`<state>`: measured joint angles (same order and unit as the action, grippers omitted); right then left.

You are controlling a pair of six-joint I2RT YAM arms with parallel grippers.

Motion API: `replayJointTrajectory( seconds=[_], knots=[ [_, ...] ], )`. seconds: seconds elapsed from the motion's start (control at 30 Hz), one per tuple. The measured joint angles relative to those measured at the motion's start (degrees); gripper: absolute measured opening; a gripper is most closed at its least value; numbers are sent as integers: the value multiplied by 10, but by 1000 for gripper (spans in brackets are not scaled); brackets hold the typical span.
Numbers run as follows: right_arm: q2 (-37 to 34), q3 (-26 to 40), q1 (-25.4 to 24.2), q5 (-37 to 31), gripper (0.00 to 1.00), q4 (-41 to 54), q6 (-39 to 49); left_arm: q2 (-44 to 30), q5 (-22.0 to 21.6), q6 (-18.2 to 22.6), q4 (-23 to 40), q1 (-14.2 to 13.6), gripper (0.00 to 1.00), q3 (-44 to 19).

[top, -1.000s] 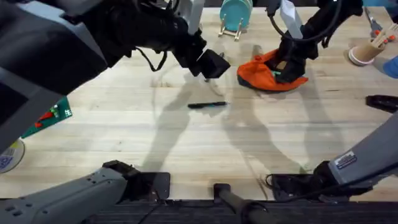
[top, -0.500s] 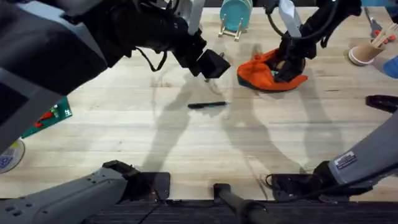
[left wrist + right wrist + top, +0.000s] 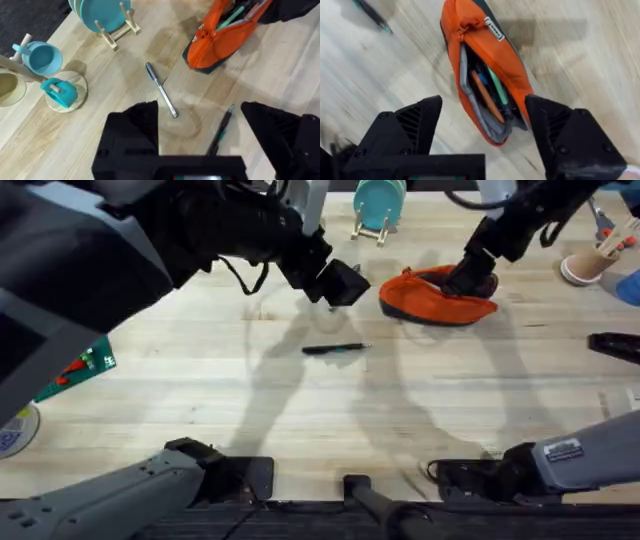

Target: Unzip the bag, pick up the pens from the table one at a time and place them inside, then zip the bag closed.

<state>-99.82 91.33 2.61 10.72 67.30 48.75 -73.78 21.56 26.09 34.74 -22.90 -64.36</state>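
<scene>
This looks like a robot test lab set up with household props, not a lived-in home. The landmark is the bench (image 3: 300, 410), a wide butcher-block top with plank seams, and two robot arms are bolted along its near edge. Beyond the orange pencil bag (image 3: 437, 298) on that bench stands a wooden rack holding a teal plate (image 3: 100, 15), with a blue mug (image 3: 42, 56) beside it on a stand. To the bag's right sits a tan cup of wooden sticks (image 3: 590, 262). A green printed card (image 3: 80, 370) lies far to the bag's left.
</scene>
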Motion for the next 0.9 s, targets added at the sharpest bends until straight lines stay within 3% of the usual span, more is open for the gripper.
replayJointTrajectory(
  seconds=[0.63, 0.9],
  knots=[
    [41, 59, 0, 1, 996, 2, -383, 0, 0, 0, 0, 0, 993, 0],
    [41, 59, 0, 3, 998, 2, -439, 0, 0, 3, 15, 0, 995, 0]
  ],
)
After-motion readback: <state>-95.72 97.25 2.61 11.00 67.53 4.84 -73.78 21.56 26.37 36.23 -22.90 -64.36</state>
